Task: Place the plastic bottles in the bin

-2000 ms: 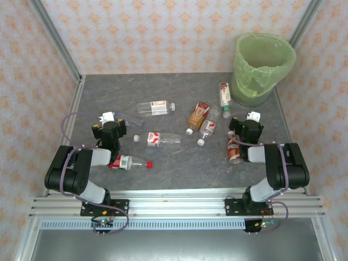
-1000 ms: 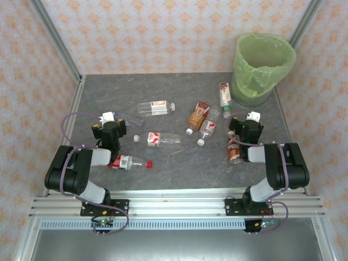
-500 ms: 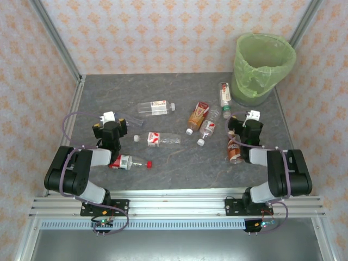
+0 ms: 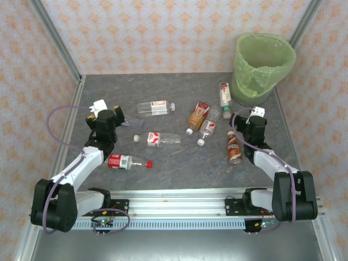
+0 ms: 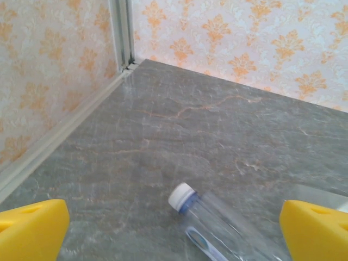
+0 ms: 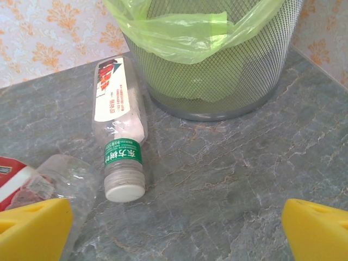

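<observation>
Several plastic bottles lie across the grey table. They include a red-capped one, two with red-and-white labels, an orange one, a crushed clear one, a brown one and a green-labelled one. The green-bagged bin stands at the back right. My left gripper is open above a clear white-capped bottle. My right gripper is open, facing the bin, with the green-labelled bottle just left of it.
Patterned walls with metal posts close in the table on three sides. The back-left corner post rises ahead of the left gripper. A crushed bottle with a red label lies by the right gripper's left finger.
Both arms have risen. The left gripper has moved up and left, and the right gripper has shifted slightly toward the bin. The bottles have stayed put.
</observation>
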Robot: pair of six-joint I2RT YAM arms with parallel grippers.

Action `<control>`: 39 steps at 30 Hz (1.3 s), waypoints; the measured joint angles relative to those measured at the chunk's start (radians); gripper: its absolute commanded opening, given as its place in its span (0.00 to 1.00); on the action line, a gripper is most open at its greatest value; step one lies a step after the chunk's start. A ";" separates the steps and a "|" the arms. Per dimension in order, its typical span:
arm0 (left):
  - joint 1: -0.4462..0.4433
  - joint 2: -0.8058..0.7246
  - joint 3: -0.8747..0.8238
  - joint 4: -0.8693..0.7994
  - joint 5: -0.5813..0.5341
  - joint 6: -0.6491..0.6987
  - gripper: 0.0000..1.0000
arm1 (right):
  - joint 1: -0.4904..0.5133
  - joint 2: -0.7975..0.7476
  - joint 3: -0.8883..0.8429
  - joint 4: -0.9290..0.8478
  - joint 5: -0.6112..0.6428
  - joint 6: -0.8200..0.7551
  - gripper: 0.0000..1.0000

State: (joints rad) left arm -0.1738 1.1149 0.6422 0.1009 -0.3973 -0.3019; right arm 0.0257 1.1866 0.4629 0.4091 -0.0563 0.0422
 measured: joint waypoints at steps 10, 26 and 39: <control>-0.056 -0.119 0.139 -0.560 0.005 -0.405 1.00 | 0.000 -0.036 0.036 -0.081 -0.084 0.177 0.99; -0.056 -0.056 0.245 -1.073 0.254 -0.738 1.00 | 0.006 -0.062 0.006 -0.011 -0.072 0.275 0.99; 0.085 0.086 0.192 -1.078 0.319 -0.939 1.00 | 0.033 -0.124 0.006 -0.020 -0.074 0.227 0.99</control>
State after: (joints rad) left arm -0.0891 1.2011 0.8341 -0.9771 -0.0788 -1.2411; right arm 0.0586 1.0626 0.4694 0.3893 -0.1299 0.2687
